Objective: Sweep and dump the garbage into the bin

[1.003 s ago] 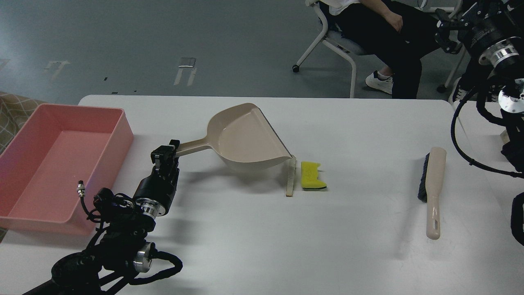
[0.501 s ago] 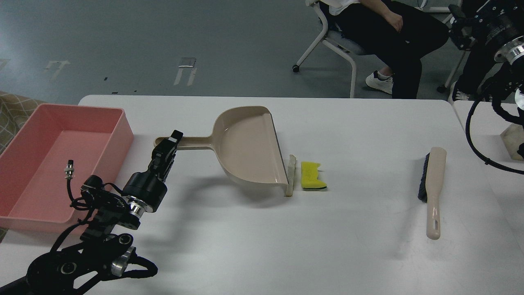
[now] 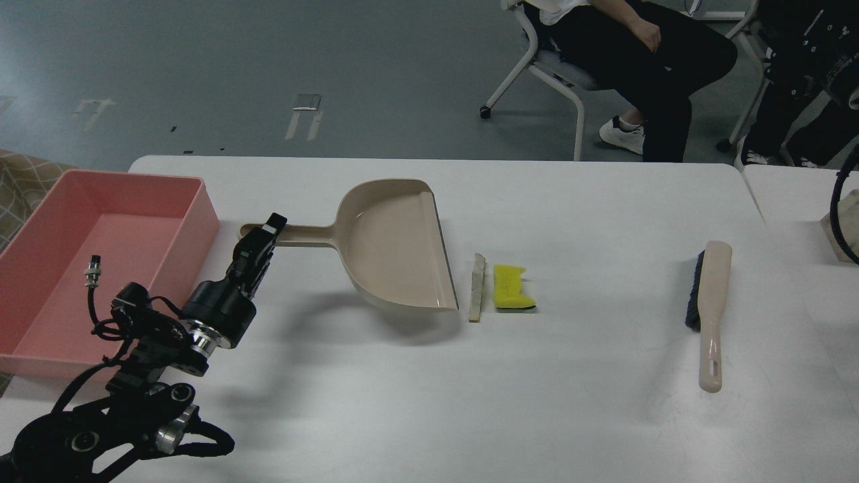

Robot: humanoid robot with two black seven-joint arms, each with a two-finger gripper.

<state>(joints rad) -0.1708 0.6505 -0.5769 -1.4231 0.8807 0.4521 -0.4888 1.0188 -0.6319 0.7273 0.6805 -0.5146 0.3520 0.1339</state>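
My left gripper (image 3: 263,240) is shut on the handle of the beige dustpan (image 3: 396,245) and holds it well above the white table (image 3: 429,389), its open lip facing right. The garbage lies right of that lip: a thin pale strip (image 3: 477,287) a small gap from the lip, and a yellow sponge piece (image 3: 513,287) with a dark edge beside it. The pink bin (image 3: 94,261) stands at the table's left edge, beside my left arm. Only a dark part of my right arm (image 3: 805,60) and a cable show at the top right; its gripper is out of view.
A beige brush with dark bristles (image 3: 710,312) lies at the right of the table, handle toward me. A seated person on a chair (image 3: 624,54) is beyond the far edge. A second table with a beige block (image 3: 842,231) adjoins on the right.
The dustpan has tipped from a tilted pose to nearly level and shifted left, away from the strip. My left arm drew back left. My right arm moved out at the right.
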